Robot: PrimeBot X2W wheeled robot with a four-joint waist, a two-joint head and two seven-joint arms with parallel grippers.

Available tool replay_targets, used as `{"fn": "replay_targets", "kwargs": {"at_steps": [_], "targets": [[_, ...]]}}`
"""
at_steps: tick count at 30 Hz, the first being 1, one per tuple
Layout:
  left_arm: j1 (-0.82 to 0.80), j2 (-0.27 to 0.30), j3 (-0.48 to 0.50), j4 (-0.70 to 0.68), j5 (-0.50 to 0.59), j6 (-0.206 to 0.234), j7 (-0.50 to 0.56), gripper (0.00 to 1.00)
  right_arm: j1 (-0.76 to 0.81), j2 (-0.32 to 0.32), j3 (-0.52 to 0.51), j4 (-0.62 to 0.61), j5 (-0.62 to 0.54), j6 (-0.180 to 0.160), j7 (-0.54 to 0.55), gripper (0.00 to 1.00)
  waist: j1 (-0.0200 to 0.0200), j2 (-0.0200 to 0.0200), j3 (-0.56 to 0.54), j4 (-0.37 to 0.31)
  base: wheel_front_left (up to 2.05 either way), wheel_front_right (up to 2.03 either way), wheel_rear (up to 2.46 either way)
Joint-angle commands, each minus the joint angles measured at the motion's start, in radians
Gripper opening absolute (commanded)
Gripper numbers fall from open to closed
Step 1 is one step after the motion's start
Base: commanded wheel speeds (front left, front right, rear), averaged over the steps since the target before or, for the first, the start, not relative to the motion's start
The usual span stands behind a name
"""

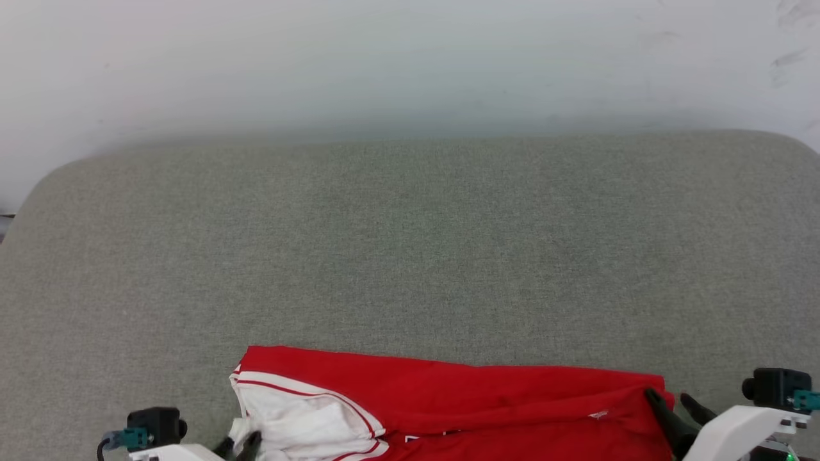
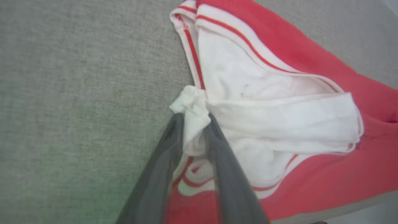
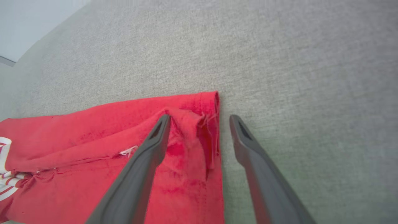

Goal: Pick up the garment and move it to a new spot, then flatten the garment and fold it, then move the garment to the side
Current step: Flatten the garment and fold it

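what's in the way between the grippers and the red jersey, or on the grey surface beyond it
Nothing visible. The left gripper pinches the white sleeve of the red jersey, the right gripper stands open around its hem corner, and the grey upholstered surface beyond carries nothing else.

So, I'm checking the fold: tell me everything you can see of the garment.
The garment is a red jersey knit with a white sleeve and red-white striped trim, lying folded in a creased strip on the grey cloth surface. A bunch of sleeve sits between the left gripper's fingers; the open right gripper straddles its red corner.
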Motion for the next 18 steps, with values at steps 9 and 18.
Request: {"fn": "replay_targets", "kwargs": {"at_steps": [9,18], "targets": [[-0.055,0.006,0.02,-0.091,0.128,0.054,-0.169,1.0,0.1,-0.046,-0.094,-0.176,0.002,-0.001,0.115,1.0,0.0,-0.0001,-0.036,0.005,0.0,0.0,0.0],[-0.09,0.009,0.044,-0.239,0.291,0.165,-0.329,1.0,0.072,-0.079,-0.195,-0.228,0.01,-0.001,0.341,1.0,0.0,-0.0001,-0.012,0.049,0.0,0.0,0.0]]}}
